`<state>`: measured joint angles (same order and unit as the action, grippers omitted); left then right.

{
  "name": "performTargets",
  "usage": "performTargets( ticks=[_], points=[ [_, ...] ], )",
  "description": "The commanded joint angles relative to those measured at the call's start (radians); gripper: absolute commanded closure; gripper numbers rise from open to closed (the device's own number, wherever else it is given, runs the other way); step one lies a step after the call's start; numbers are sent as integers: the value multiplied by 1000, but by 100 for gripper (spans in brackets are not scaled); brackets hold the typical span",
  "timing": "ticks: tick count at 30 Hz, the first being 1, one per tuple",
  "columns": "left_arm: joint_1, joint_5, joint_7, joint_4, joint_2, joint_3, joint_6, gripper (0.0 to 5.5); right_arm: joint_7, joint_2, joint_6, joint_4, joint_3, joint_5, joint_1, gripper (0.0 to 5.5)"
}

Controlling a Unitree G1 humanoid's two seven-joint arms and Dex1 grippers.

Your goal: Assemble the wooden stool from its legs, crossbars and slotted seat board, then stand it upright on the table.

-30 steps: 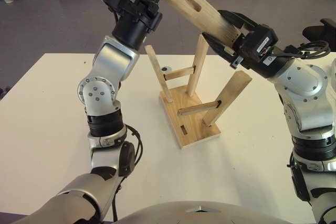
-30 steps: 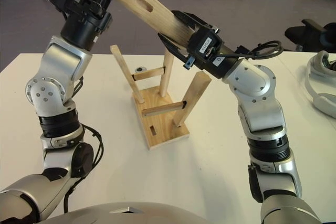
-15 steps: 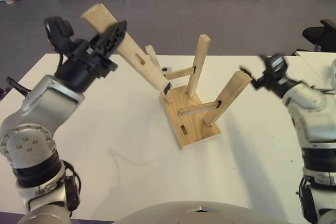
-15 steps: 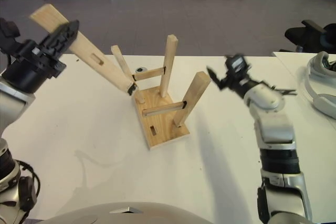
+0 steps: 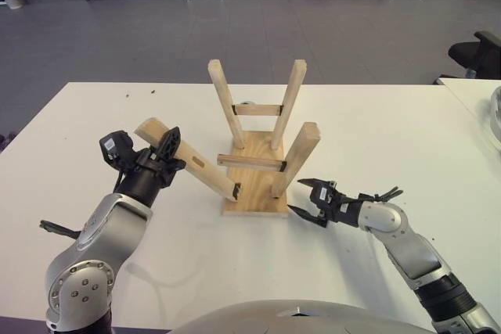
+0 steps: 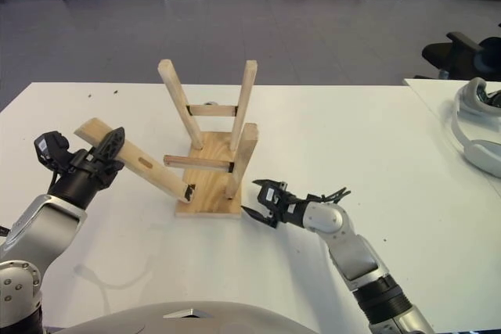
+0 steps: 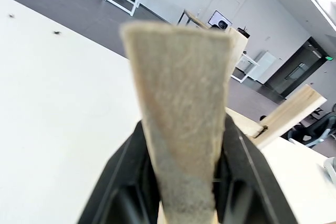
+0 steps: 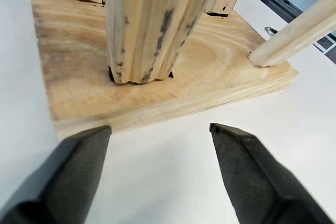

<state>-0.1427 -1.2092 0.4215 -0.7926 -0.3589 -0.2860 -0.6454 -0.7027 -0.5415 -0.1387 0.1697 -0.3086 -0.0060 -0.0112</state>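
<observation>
Leg (image 5: 200,171) clamped in left end effector (image 5: 166,154); right end effector (image 5: 298,196) gapes beside seat board (image 5: 250,207).

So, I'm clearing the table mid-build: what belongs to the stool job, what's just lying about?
Job: seat board, three standing legs, two crossbars, fourth leg in left gripper.
Lying about: white headset on the side table, small round item behind the legs.

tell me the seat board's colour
The flat wooden seat board is pale tan with darker grain, best in the right wrist view.
</observation>
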Motion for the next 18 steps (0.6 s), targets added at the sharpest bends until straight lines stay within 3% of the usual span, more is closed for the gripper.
performTargets(
  ticks=[1,6,11,14,16,18],
  points=[
    [-3,106,26,25,15,30,17,447,12,-5,4,6,-5,-41,6,199],
    [2,220,-6,39,84,113,72,447,30,-1,-12,53,2,-53,-28,199],
    [15,339,-114,72,30,169,64,447,68,2,-42,105,44,-35,-87,199],
    [-7,409,-166,65,-17,256,10,447,138,70,-180,242,267,183,-92,199],
    [-47,460,-168,60,-11,307,4,447,193,105,-297,367,442,404,-54,199],
    [-69,505,-158,52,2,342,1,447,271,114,-378,515,547,695,9,199]
  ],
)
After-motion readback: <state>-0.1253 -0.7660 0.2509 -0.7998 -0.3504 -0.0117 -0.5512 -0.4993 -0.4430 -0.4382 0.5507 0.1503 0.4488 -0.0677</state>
